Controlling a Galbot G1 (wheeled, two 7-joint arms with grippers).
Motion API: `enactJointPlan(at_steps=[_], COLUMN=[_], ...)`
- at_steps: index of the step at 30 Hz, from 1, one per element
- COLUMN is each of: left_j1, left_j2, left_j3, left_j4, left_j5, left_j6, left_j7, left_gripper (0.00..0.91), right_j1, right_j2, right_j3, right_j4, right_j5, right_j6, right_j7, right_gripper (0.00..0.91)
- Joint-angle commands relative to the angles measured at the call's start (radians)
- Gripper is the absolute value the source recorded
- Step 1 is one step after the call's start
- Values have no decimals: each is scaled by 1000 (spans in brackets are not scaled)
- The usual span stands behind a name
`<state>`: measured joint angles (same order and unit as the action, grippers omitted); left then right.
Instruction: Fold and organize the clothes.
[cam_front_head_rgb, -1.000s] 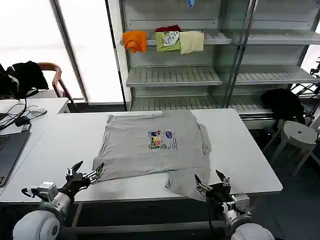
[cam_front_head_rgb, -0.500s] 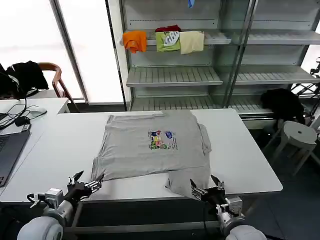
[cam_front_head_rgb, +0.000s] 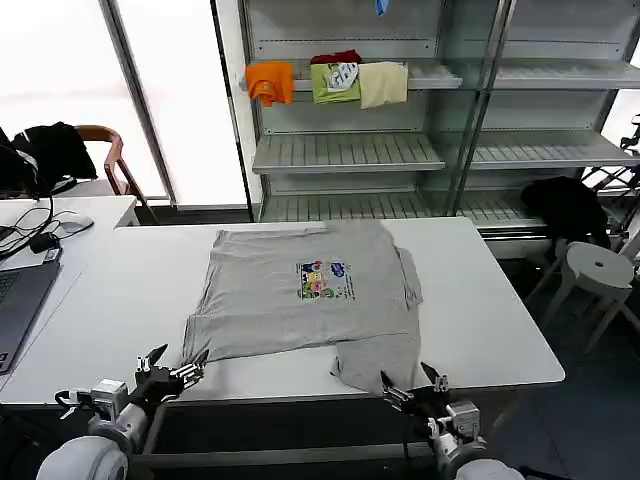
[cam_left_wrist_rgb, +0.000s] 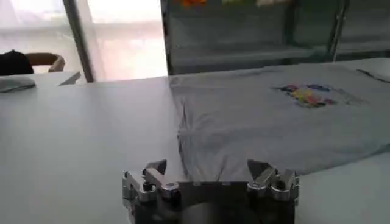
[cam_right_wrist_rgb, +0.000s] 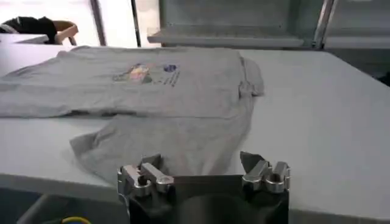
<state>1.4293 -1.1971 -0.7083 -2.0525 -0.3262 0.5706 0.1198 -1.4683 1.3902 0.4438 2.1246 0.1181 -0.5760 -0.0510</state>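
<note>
left gripper (cam_front_head_rgb: 173, 367): sits low at the near edge of the table, toward its near left corner; the fingers are spread wide with nothing between them and touch no cloth. in the left wrist view (cam_left_wrist_rgb: 210, 173) both metal fingertips stand apart astride the shirt's near left corner, the right one over the cloth.
right gripper (cam_front_head_rgb: 413, 385): sits low at the near edge of the table, right of centre, at the hanging lower flap of cloth; its fingers are also spread wide and hold nothing. in the right wrist view (cam_right_wrist_rgb: 204, 164) the two tips frame the limp grey fabric just ahead; contact with it cannot be told.
shirt with chest print (cam_front_head_rgb: 305, 300): light grey, soft matte knit, lying flat in the middle of the table, collar toward the table's right edge. a small colourful rectangular print marks its chest. one sleeve spreads toward the table's near edge, and the hem at the left is folded into a straight line.
near sleeve: the printed shirt's own sleeve extends toward the near edge, rumpled and rounded.
table (cam_front_head_rgb: 505, 320): white, smooth, rectangular top with rounded corners.
shelving (cam_front_head_rgb: 345, 150): grey metal racks with slatted shelves beyond the far edge of the table; small folded orange, green and cream garments (cam_front_head_rgb: 330, 82) sit on an upper shelf.
stool (cam_front_head_rgb: 598, 268): white, round, on the floor beyond the table's right edge.
</note>
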Motion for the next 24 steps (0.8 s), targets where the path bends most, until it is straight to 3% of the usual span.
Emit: enactJointPlan(at_steps=[1, 2, 3, 4, 8, 24], left_j1=[3, 3, 3, 2, 1, -6], left_j2=[4, 4, 5, 5, 6, -1], left_j3=[6, 7, 8, 9, 13, 17], left_j4=[28, 32, 37, 41, 50, 65], left_j5=[22, 26, 32, 32, 47, 30], left_j6=[0, -1, -3, -3, -10, -21], left_j7=[1, 1, 2, 2, 2, 10], left_gripper=[292, 181, 141, 91, 30, 0], right_j1=[-5, -5, -5, -4, -3, 18], right_j2=[0, 0, 1, 2, 6, 33], right_j3=[-1, -2, -2, -3, -7, -12], right_j4=[-10, -11, -13, -15, -24, -24], right_j5=[-2, -2, -1, -2, -4, 11], right_j6=[-3, -3, -3, -3, -3, 4], right_j7=[1, 1, 1, 1, 0, -4], right_gripper=[564, 322, 131, 0, 0, 0])
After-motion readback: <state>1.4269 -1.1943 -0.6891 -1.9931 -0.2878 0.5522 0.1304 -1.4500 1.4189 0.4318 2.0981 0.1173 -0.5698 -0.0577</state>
